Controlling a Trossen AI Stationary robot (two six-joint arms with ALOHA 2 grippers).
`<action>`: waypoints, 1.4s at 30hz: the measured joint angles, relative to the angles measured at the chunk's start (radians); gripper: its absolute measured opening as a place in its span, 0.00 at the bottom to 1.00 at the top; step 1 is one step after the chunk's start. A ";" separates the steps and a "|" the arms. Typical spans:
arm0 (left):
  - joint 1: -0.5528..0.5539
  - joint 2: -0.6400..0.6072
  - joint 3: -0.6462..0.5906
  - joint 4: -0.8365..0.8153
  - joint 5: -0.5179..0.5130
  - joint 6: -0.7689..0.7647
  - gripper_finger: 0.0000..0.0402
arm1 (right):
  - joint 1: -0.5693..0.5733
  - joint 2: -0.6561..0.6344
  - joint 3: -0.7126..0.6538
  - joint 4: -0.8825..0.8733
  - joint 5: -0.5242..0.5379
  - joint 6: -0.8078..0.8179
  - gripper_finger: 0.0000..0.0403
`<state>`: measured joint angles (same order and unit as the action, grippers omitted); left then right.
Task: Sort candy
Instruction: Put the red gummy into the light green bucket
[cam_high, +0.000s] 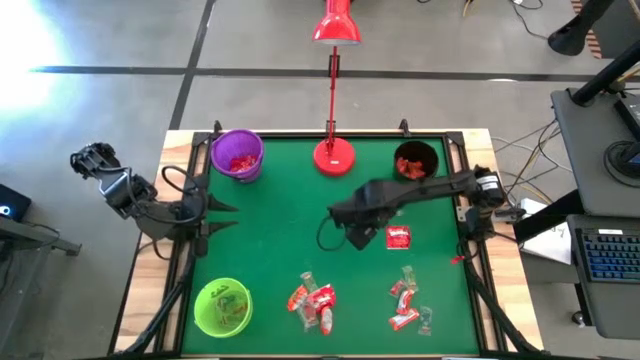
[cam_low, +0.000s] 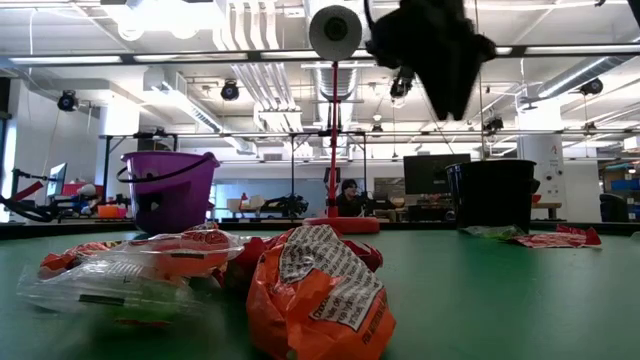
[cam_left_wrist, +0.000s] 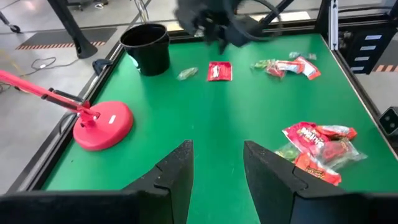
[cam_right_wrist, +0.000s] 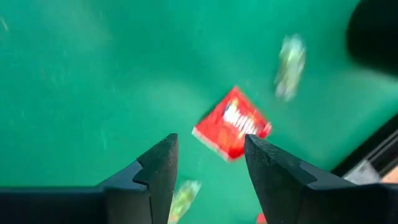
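Observation:
The candy lies on the green table in loose groups: a pile of red, orange-red and clear wrappers (cam_high: 312, 298) near the near edge, a second group (cam_high: 408, 298) to its right, and a single red packet (cam_high: 398, 236). My right gripper (cam_high: 352, 236) hangs open above the table's middle, just left of that packet. In the right wrist view the red packet (cam_right_wrist: 231, 129) lies on the mat beyond the open fingers (cam_right_wrist: 208, 146). My left gripper (cam_high: 228, 215) waits open at the left edge, above the table (cam_left_wrist: 217, 155).
A purple cup (cam_high: 237, 155) holding red candy stands at the far left, a black cup (cam_high: 415, 162) with red candy at the far right, and a green cup (cam_high: 222, 306) at the near left. The red lamp base (cam_high: 334, 155) stands at the far edge between the cups.

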<state>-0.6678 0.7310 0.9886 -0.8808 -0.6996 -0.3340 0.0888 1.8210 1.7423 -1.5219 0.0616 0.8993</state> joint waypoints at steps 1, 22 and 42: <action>0.000 -0.005 0.000 -0.001 0.000 0.000 0.31 | 0.018 0.000 -0.019 0.001 -0.017 0.026 0.45; 0.000 -0.040 -0.001 0.001 0.002 -0.012 0.31 | 0.338 0.017 -0.259 0.234 -0.139 0.904 0.45; 0.000 -0.037 -0.002 0.009 0.004 -0.023 0.31 | 0.425 0.119 -0.287 0.310 -0.221 1.099 0.40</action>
<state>-0.6682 0.6941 0.9867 -0.8715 -0.6952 -0.3569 0.5136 1.9397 1.4555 -1.2118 -0.1595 1.9980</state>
